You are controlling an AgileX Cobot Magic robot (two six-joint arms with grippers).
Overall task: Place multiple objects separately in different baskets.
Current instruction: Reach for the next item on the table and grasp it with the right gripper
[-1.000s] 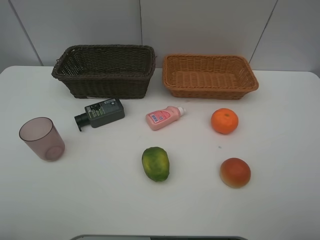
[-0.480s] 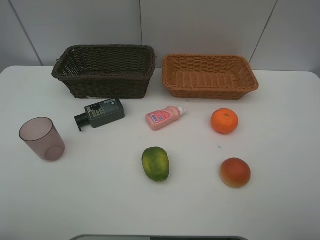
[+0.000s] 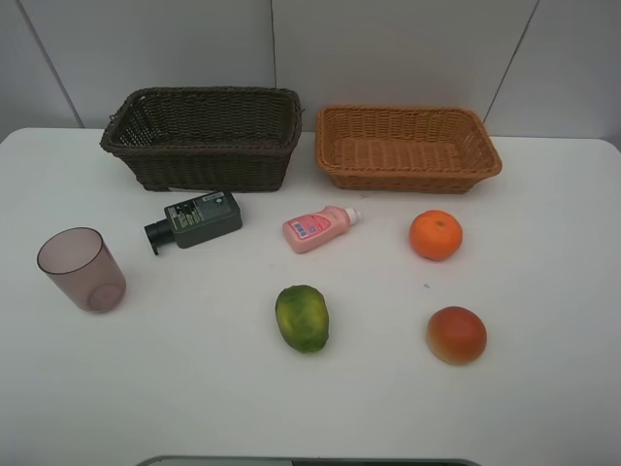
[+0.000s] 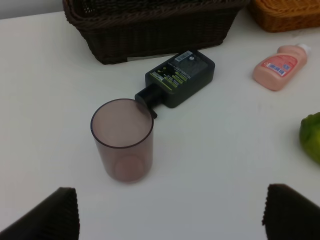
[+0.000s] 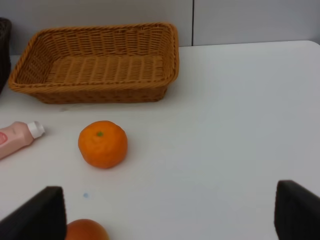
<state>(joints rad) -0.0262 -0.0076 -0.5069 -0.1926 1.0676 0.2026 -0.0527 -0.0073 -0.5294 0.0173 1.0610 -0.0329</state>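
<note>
On the white table stand a dark brown basket (image 3: 204, 136) and an orange-tan basket (image 3: 406, 148), both empty. In front lie a dark green-black bottle (image 3: 197, 219), a pink bottle (image 3: 318, 228), an orange (image 3: 436, 235), a green oval fruit (image 3: 302, 317), a red-orange fruit (image 3: 456, 334) and an upright mauve cup (image 3: 81, 269). The left gripper (image 4: 170, 210) is open, its fingertips (image 4: 47, 215) wide apart, back from the cup (image 4: 122, 139). The right gripper (image 5: 167, 215) is open, back from the orange (image 5: 102, 143). Neither arm shows in the high view.
A grey edge (image 3: 306, 461) runs along the table's front. A panelled wall (image 3: 388, 49) rises behind the baskets. The table's right edge (image 3: 613, 146) curves off past the orange-tan basket.
</note>
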